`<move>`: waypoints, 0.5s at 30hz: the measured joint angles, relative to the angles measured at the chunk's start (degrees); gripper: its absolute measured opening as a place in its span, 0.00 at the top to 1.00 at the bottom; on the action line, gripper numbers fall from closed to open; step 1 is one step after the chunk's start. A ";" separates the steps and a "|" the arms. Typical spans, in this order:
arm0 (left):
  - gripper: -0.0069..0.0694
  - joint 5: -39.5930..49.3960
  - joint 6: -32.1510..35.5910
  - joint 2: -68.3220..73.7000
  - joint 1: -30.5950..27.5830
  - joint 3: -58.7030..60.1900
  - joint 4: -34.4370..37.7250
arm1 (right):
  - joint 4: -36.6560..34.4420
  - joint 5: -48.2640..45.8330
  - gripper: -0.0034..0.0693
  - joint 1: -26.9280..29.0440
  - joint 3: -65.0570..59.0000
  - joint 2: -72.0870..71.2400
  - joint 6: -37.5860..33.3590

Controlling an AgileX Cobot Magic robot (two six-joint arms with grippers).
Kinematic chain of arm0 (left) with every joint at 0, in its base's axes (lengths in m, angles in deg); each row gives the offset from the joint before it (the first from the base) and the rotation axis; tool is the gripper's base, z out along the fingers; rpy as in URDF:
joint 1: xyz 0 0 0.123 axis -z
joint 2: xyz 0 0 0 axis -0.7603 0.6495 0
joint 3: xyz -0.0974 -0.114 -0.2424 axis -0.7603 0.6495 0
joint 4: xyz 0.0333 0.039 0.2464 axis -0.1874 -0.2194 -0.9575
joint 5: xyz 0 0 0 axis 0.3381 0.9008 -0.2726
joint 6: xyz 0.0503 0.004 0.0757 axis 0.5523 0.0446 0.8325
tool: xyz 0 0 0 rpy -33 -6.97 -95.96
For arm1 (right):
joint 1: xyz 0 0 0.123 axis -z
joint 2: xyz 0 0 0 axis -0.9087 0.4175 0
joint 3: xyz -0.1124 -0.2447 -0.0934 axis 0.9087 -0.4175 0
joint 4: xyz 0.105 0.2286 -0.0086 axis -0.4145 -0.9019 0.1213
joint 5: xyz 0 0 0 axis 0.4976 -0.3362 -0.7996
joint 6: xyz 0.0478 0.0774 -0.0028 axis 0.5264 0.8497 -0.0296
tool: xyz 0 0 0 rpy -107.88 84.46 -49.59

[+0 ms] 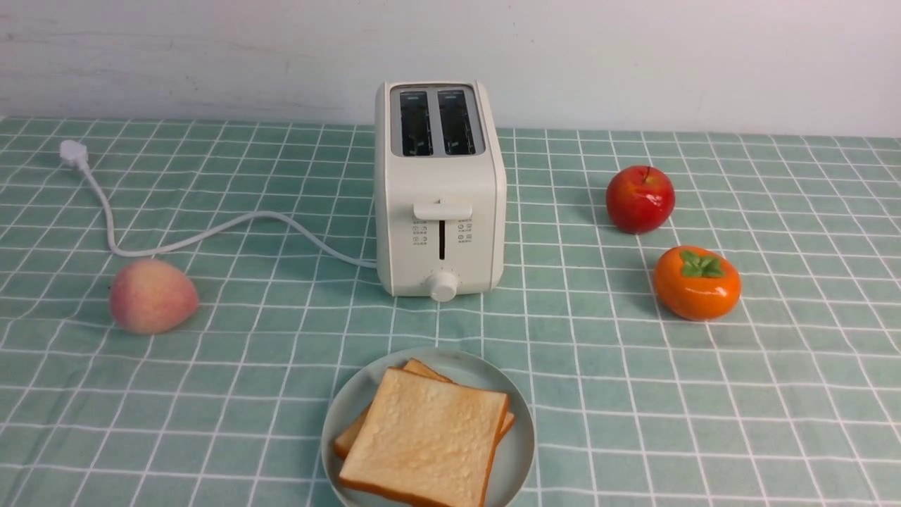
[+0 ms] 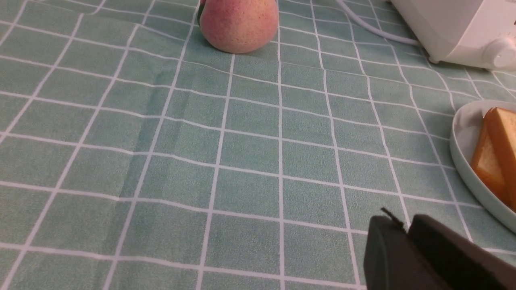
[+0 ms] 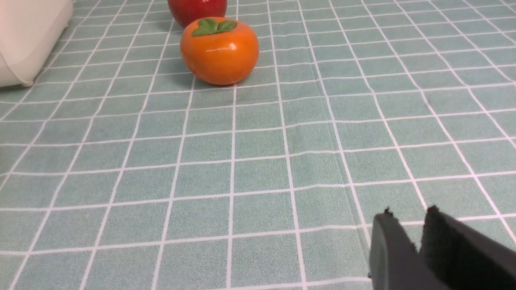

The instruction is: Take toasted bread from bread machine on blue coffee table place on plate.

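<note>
Two slices of toasted bread [image 1: 422, 440] lie stacked flat on the plate [image 1: 350, 398] at the near middle of the blue coffee table [image 1: 704, 422]. Behind it stands the bread machine [image 1: 440, 190] with both top slots dark and bare. No arm shows in the front view. My left gripper [image 2: 403, 221] hangs low over bare cloth, beside the plate [image 2: 463, 133] and the toasted bread [image 2: 494, 149]; its fingers stand close together with nothing between them. My right gripper [image 3: 407, 215] hovers over bare cloth with a narrow gap between its fingers, holding nothing.
A peach [image 1: 153, 296] sits left of the bread machine, near its white cord [image 1: 211, 236] and plug [image 1: 72, 151]. On the right are a red apple [image 1: 640, 199] and an orange persimmon [image 1: 697, 283]. A white wall runs behind the table.
</note>
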 joint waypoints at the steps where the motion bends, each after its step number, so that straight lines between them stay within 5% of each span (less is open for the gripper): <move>1: 0.82 0.00 0.00 0.00 0.00 0.00 0.00 | 0.00 0.00 0.77 0.00 0.00 0.00 0.00; 15: 0.81 0.00 0.00 0.00 0.00 0.00 0.00 | 0.00 0.00 0.75 0.00 0.00 0.00 0.00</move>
